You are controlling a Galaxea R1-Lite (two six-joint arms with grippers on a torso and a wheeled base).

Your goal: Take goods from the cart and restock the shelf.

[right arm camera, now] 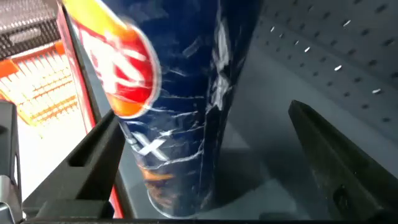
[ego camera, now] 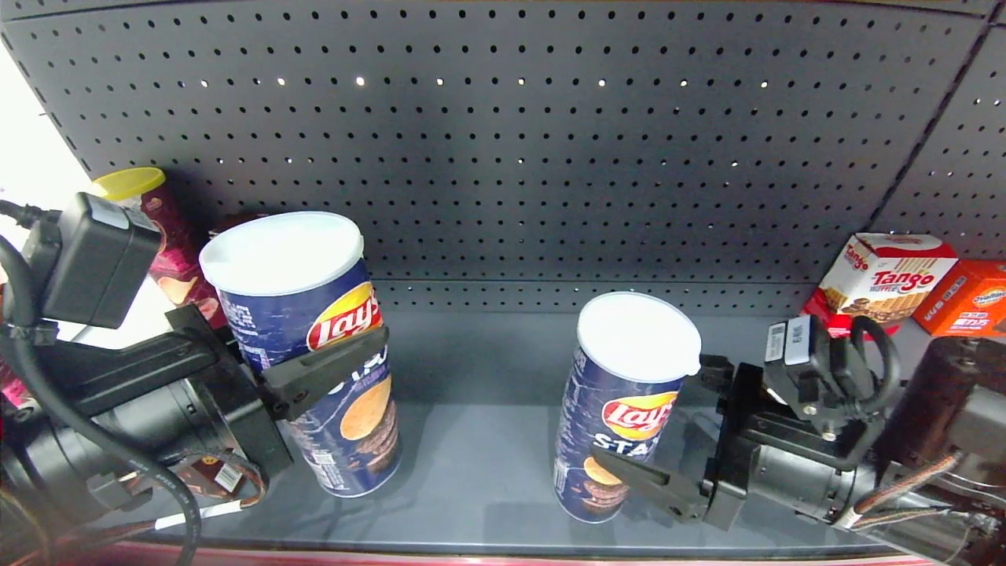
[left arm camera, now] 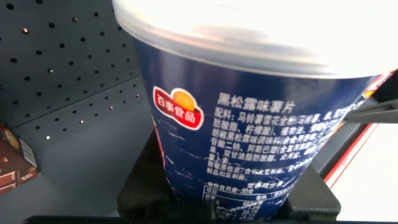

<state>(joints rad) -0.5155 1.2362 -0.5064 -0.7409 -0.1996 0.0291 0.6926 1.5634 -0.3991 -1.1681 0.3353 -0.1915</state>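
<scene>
Two blue chip cans with white lids are on the grey shelf (ego camera: 487, 448) in the head view. The left can (ego camera: 314, 354), left of centre, leans a little, and the left gripper (ego camera: 310, 346) is clamped across its middle, one finger (ego camera: 326, 368) lying over the label. The left wrist view adds the can's printed back side pinched between the fingers, and a brown box (left arm camera: 15, 165) against the pegboard (left arm camera: 62, 56). The right can (ego camera: 625, 409) stands upright right of centre, between the spread fingers of the right gripper (ego camera: 644, 417). The right wrist view shows a gap between that can and one finger (right arm camera: 336, 168), while the other finger (right arm camera: 87, 168) sits just beside it. A maroon can (ego camera: 153, 228) stands at upper left. A wafer box (ego camera: 884, 275) and an orange box (ego camera: 971, 303) sit at far right.
</scene>
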